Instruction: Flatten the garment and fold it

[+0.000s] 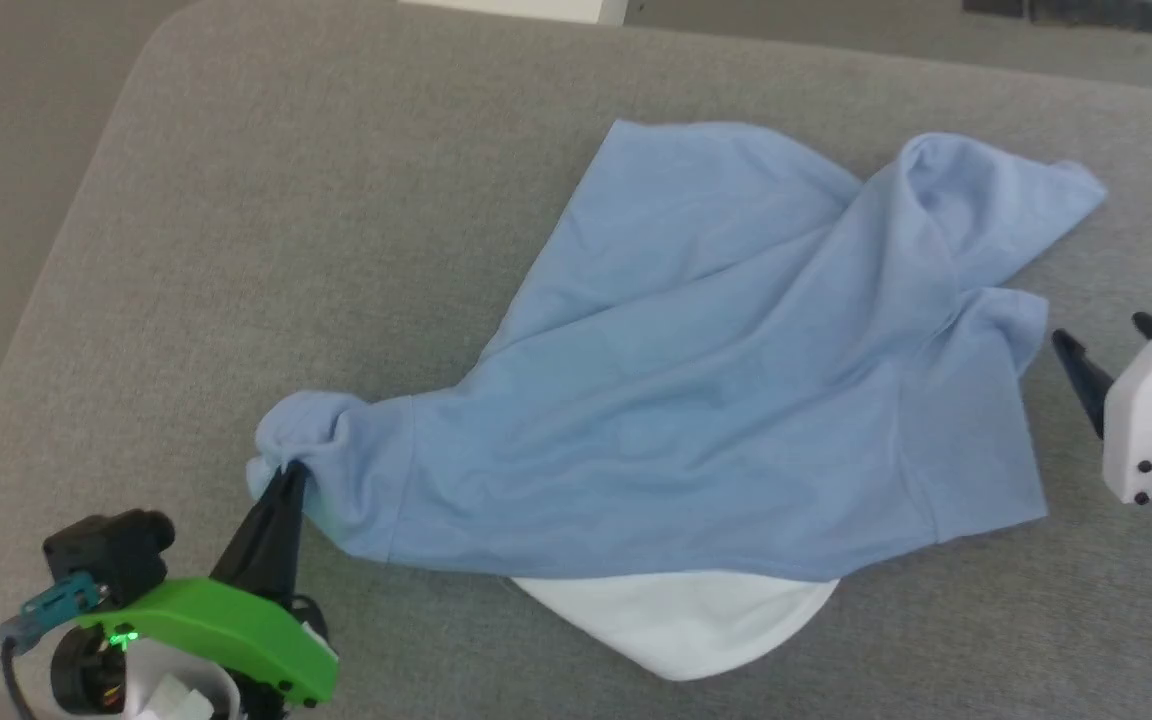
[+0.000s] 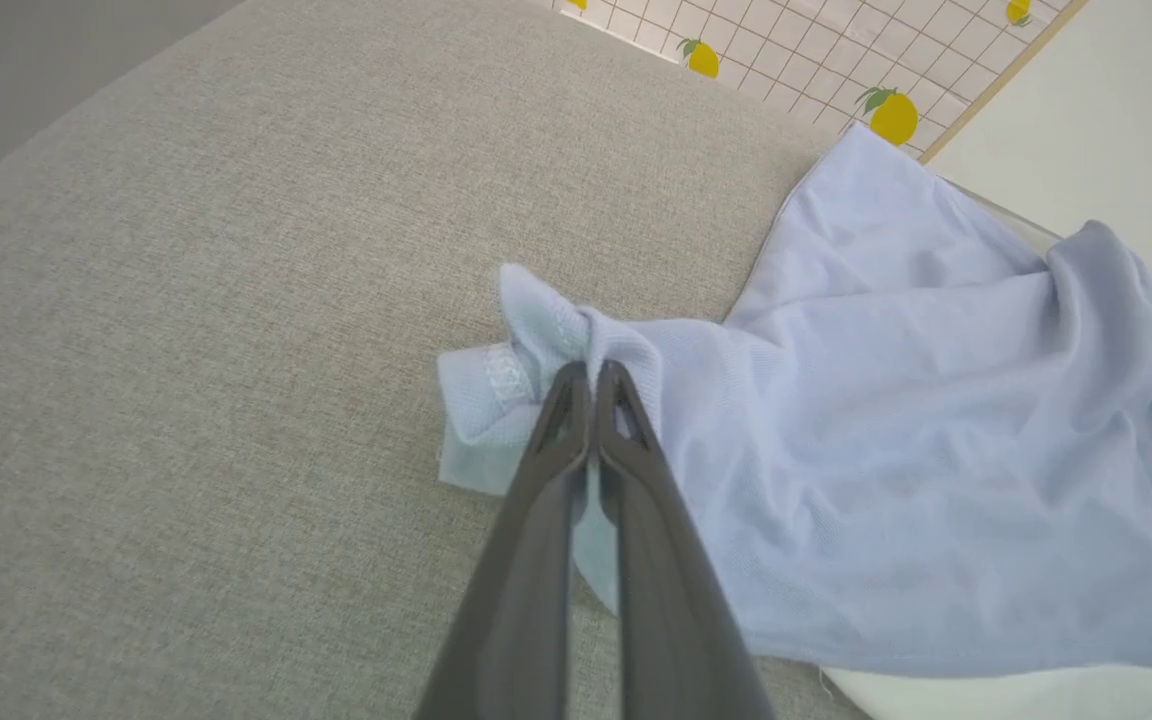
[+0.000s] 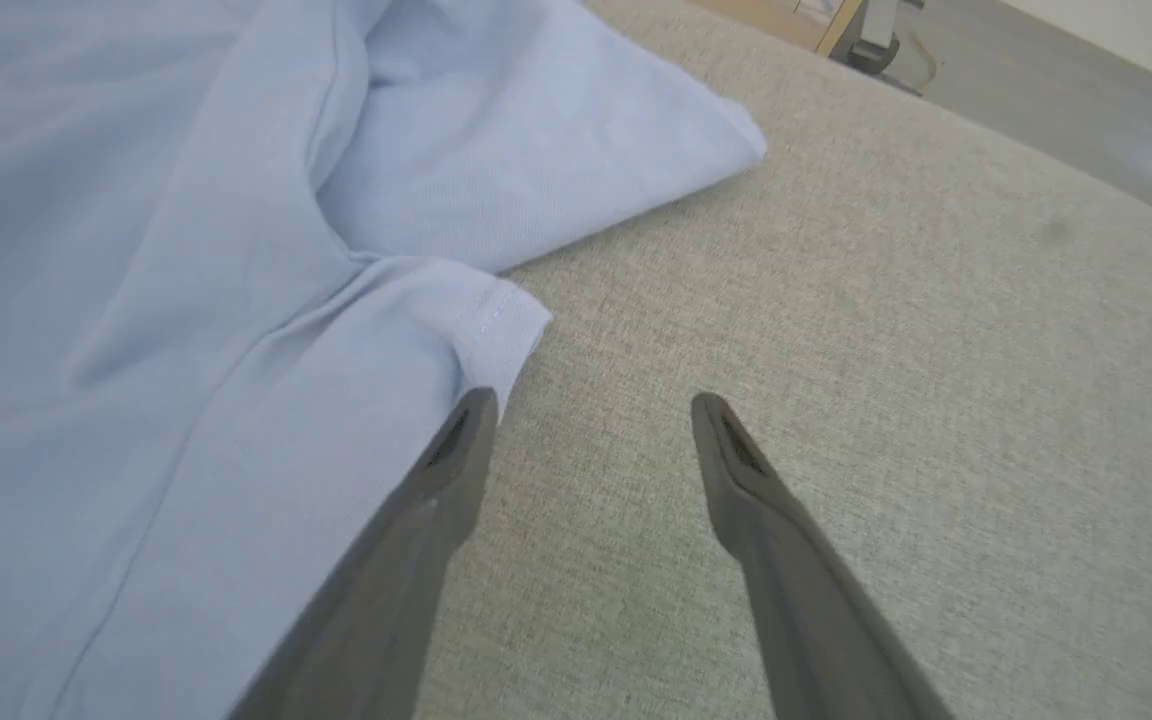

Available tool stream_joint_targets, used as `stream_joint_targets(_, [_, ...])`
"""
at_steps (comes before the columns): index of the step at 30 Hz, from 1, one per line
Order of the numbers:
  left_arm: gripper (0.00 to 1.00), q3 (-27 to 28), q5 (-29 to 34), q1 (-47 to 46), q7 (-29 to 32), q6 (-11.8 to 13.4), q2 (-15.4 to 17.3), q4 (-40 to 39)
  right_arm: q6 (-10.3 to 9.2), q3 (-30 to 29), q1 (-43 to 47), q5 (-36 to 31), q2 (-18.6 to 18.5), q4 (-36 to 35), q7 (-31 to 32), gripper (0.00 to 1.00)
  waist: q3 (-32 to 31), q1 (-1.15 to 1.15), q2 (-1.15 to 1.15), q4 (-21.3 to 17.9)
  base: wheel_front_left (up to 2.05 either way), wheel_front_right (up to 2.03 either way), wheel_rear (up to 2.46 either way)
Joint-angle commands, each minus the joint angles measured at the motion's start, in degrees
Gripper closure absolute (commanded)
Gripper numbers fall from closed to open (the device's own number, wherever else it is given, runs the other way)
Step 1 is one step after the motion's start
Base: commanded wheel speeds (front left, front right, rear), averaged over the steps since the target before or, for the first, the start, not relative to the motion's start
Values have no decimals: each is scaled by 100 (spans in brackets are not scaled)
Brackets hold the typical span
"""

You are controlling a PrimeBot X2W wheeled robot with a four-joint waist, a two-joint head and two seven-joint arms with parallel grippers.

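The left hand [image 2: 591,372] is pinched tight on a bunched corner of the blue shirt [image 1: 716,380] at 8 o'clock. The right hand [image 3: 591,400] is spread apart, just beside it at 3 o'clock.

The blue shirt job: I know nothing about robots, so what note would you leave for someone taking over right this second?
Left gripper: shut on a bunched end of the garment, at its left side.
Right gripper: open, holding nothing, by a hemmed sleeve edge on the garment's right.
Garment: on the grey table, creased, far right part bunched up; a white layer peeks out at the near edge.
Done: one end gripped.
Left: grip the right side, probably pull flat, then fold.
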Motion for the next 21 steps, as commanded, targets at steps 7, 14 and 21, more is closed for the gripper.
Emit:
stream_joint_targets(7, [100, -171, 61, -319, -121, -100, -127, 163, -9, 426, -327, 261, -195, 509, 231, 0, 459, 0, 0, 323, 0, 0, 0])
stream_joint_targets(14, [100, -211, 12, -443, -164, -115, -182, 275, -9, 904, -472, 533, -452, 690, 301, 69, 590, 0, 0, 396, 0, 0, 0])
stream_joint_targets(21, [100, -201, -16, -472, -250, -133, -188, 351, -9, 706, -585, 658, -399, 667, 25, 100, 429, 0, 0, 284, 0, 0, 0])
